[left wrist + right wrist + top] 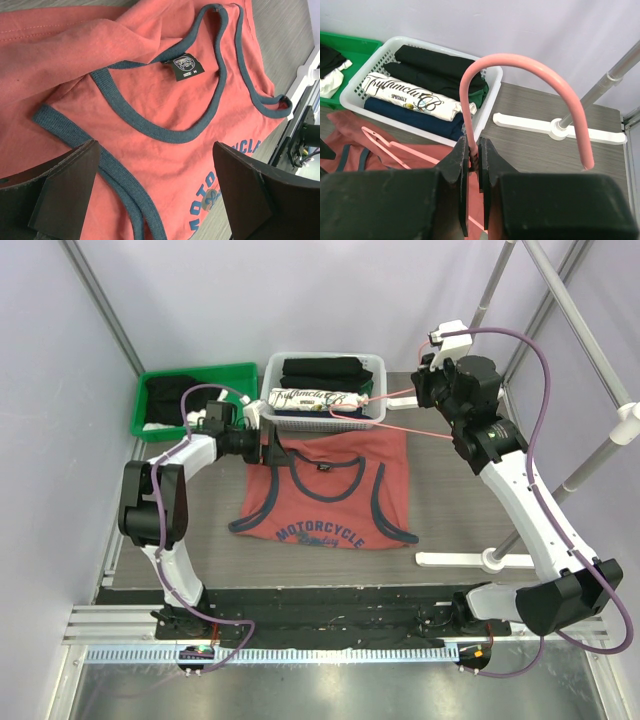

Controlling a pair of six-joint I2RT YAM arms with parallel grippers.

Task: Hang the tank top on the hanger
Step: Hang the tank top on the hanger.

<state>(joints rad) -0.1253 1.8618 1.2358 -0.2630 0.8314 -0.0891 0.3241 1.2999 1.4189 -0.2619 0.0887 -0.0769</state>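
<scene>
The rust-red tank top (325,495) lies flat on the table, neck toward the basket, chest graphic up. My left gripper (272,450) is open and sits low over its top-left shoulder. In the left wrist view the gripper (155,200) has its jaws wide apart, straddling the navy armhole trim, with the tank top (165,110) filling the frame. My right gripper (425,392) is shut on the pink hanger (390,397) and holds it above the shirt's top-right corner. In the right wrist view the gripper (474,150) clamps the hanger's neck below the hook (530,65).
A white basket (372,365) of folded black, navy and white printed clothes stands just behind the shirt. A green bin (200,372) with dark clothes is at the back left. A white rack base (470,560) with metal poles stands on the right.
</scene>
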